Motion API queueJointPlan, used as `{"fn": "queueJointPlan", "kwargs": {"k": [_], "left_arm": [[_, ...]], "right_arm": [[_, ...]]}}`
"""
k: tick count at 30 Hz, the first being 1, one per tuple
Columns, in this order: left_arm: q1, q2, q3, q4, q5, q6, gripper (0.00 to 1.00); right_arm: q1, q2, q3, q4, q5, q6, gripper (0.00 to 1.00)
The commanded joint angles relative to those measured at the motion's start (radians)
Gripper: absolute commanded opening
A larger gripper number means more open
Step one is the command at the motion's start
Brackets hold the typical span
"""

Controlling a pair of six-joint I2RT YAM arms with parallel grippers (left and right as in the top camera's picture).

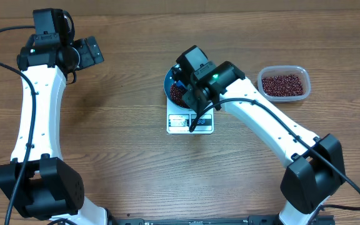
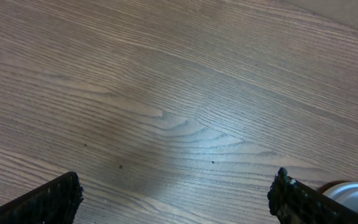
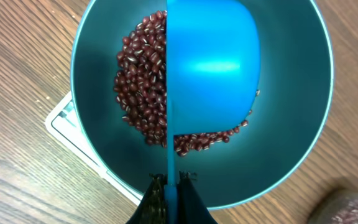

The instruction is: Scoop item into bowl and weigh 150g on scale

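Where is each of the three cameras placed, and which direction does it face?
Overhead: above the table, looking straight down; left arm, right arm, scale, bowl, tub.
Left wrist: on the left arm, facing bare wood; open jaws at bottom corners.
Right wrist: above the bowl, looking down onto beans; shut jaws gripping the scoop.
Shared: overhead and right wrist both show bowl and scale.
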Motion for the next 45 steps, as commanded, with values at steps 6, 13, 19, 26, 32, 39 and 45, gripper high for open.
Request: {"fn": "queueJointPlan", "kwargs": {"k": [6, 13, 19, 26, 32, 39, 45], "left_arm": [[-0.008, 0.009, 0.007, 0.002, 0.004, -0.003, 1.00], [-0.008, 0.009, 0.007, 0.002, 0.004, -0.003, 1.00], [-0.008, 0.009, 0.007, 0.002, 0.004, -0.003, 1.00], [-0.008, 0.009, 0.007, 0.002, 0.004, -0.003, 1.00], [-0.008, 0.009, 0.007, 0.002, 0.004, -0.003, 1.00], [-0.008, 0.009, 0.007, 0.002, 0.004, -0.003, 1.00], [-0.008, 0.009, 0.007, 0.002, 0.004, -0.003, 1.00]], "right_arm": [[-0.072, -0.010, 0.011, 0.014, -0.159, 0.035, 0.04], [-0.077, -0.010, 0.020, 0.019, -0.217, 0.069, 0.04], [-0.109, -0.010, 0.030, 0.018, -0.245, 0.124, 0.04], [-0.158, -0.010, 0.078, 0.016, -0.304, 0.183, 0.04], [-0.203, -0.010, 0.091, 0.017, -0.449, 0.194, 0.04], [-0.230, -0.016, 0.106, 0.006, -0.471, 0.192, 0.04], [-0.230, -0.020, 0.144, -0.010, -0.471, 0.186, 0.04]]}}
